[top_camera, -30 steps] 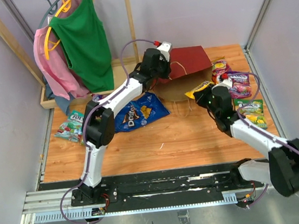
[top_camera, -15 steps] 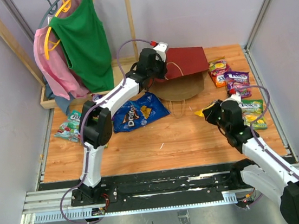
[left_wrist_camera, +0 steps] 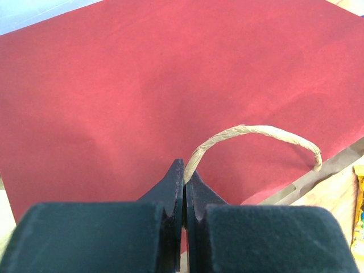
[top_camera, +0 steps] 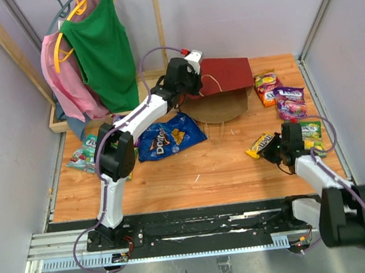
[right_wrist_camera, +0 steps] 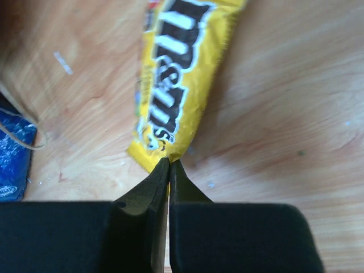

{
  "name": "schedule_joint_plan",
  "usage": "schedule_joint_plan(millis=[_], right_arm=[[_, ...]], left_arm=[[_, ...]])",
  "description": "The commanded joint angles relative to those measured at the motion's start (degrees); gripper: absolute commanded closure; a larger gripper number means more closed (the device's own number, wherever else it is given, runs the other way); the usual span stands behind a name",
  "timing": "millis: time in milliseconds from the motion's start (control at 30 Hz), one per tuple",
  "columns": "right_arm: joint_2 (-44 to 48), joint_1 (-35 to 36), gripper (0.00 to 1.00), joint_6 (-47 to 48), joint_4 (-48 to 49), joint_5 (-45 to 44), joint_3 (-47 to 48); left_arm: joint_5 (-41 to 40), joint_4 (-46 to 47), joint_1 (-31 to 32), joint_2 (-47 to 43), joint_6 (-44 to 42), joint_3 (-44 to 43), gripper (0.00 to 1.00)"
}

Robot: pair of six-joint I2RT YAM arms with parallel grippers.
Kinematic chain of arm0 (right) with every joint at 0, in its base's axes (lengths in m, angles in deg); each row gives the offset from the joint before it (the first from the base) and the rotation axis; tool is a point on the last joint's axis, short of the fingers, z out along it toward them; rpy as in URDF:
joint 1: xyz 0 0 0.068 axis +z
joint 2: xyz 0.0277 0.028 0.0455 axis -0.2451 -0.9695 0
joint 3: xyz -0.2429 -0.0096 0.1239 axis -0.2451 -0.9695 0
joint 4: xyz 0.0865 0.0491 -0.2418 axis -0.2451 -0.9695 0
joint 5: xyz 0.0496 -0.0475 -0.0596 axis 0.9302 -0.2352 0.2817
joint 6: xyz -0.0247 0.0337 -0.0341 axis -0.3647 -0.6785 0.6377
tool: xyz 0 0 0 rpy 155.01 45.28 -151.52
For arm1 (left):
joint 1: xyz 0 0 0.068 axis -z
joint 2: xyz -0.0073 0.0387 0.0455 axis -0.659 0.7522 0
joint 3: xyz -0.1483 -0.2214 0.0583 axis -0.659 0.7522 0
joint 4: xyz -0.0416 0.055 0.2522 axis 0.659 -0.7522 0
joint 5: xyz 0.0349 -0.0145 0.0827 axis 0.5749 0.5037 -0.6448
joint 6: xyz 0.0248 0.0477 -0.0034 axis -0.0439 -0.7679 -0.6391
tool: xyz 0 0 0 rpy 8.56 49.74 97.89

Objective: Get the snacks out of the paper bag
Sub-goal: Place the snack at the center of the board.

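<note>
Right wrist crops the yellow packet (right_wrist_camera: 176, 74) pinched by right gripper (right_wrist_camera: 169, 165); left gripper (left_wrist_camera: 184, 176) clamps paper bag (left_wrist_camera: 170, 85) cord handle (left_wrist_camera: 256, 133)

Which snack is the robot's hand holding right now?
The yellow M&M's packet: the right gripper pinches its end. The blue Doritos bag and the purple candy bags lie untouched.

"Doritos" on blue bag (top_camera: 169, 138); "m&m's" on yellow packet (right_wrist_camera: 176, 74).
</note>
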Motion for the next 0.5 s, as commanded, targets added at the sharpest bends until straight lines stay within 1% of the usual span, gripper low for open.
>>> schedule_joint_plan(millis=[0, 67, 133, 267, 300, 367, 433, 467], right_arm=[[-12.02, -8.17, 0.99, 2.35, -0.26, 19.52, 3.89], [-17.61, -9.24, 0.99, 4.74, -0.68, 23.63, 6.58], [-21.94, -10.05, 0.99, 5.93, 0.94, 27.27, 8.22], [-26.48, -12.65, 0.99, 6.87, 2.64, 29.03, 9.81], [-26.89, -13.42, 0.98, 7.29, 2.60, 28.78, 10.19], [-26.69, -14.71, 0.90, 8.43, 1.19, 27.27, 11.34], [-25.01, -15.04, 0.82, 10.23, -1.42, 24.24, 12.64], [-23.77, -15.04, 0.80, 11.46, -2.43, 22.24, 13.16]], left_arm=[[0.87, 1.21, -0.60, -2.57, -0.56, 0.78, 1.00], [0.89, 1.35, -0.64, -2.46, -0.50, 0.79, 0.99], [0.79, 1.32, -0.79, -2.31, -0.61, 0.79, 1.00], [0.73, 1.41, -1.07, -2.54, -0.72, 1.09, 1.00], [0.79, 1.44, -1.08, -2.61, -0.71, 1.19, 0.99], [0.81, 1.50, -1.17, -2.67, -0.71, 1.30, 0.99], [0.74, 1.48, -1.26, -2.75, -0.74, 1.34, 0.99], [0.62, 1.54, -1.26, -2.75, -0.74, 1.32, 1.00]])
